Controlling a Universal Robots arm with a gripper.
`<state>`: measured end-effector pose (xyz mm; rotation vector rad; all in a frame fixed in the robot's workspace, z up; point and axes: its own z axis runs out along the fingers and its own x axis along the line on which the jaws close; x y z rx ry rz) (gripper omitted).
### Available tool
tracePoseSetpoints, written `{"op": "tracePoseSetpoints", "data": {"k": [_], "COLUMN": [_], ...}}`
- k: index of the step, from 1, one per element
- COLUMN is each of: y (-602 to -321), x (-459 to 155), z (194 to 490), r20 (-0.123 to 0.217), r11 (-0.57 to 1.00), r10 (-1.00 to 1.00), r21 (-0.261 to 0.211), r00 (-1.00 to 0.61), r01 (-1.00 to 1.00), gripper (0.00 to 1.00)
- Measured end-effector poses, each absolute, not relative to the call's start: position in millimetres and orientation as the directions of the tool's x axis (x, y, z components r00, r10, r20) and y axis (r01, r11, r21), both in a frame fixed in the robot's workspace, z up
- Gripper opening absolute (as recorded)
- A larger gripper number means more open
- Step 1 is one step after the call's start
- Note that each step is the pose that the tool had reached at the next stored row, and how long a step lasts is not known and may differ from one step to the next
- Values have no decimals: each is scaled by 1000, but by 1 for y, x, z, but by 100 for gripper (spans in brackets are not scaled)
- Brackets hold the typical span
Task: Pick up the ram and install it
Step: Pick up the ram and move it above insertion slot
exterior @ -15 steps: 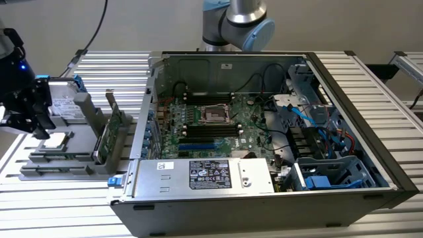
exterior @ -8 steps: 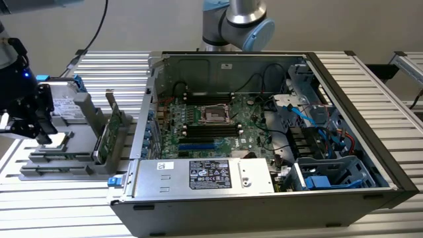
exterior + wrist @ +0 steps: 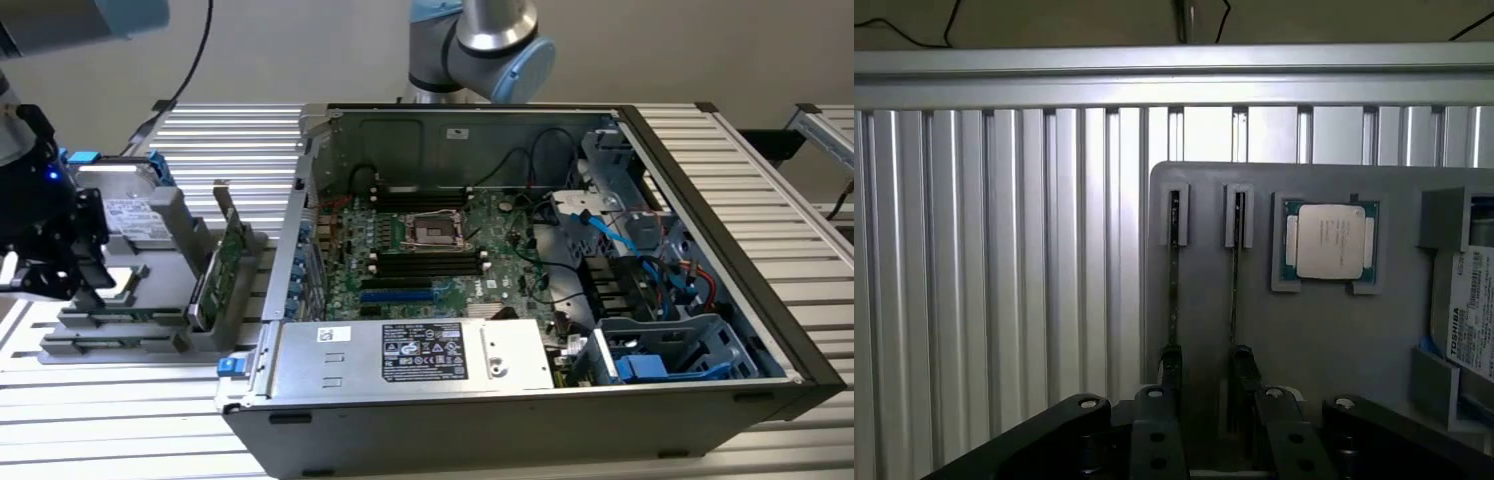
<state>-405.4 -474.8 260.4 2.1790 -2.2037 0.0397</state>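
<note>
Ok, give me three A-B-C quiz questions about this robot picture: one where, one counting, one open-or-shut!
1. Where is the grey holder, compared with the computer case?
A. inside it
B. beside it, on the exterior view's left
C. on top of it

2. How many ram sticks stand in the holder's slots?
A. one
B. two
C. five

3. The gripper is:
A. open
B. shut on a ram stick
C. shut on a drive

Answers:
1 B, it sits on the slatted table outside the case.
2 B, two thin edges stand side by side.
3 A, its jaws stand apart, gripping nothing.
</note>
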Motion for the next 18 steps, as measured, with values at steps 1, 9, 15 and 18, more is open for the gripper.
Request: {"op": "tracePoseSetpoints", "data": {"k": [1, 9, 15, 18], "y": [-477, -487, -495, -497], "x": [-406, -406, -406, -406], "z": [259, 245, 236, 233], "r20": [48, 48, 48, 48], "r11": [12, 11, 10, 10], "r10": [-999, -999, -999, -999], "r21": [12, 11, 11, 11], "r00": [-11, -10, -10, -10], "r01": [-1000, -1000, -1000, -1000], "gripper": [33, 33, 33, 33]}}
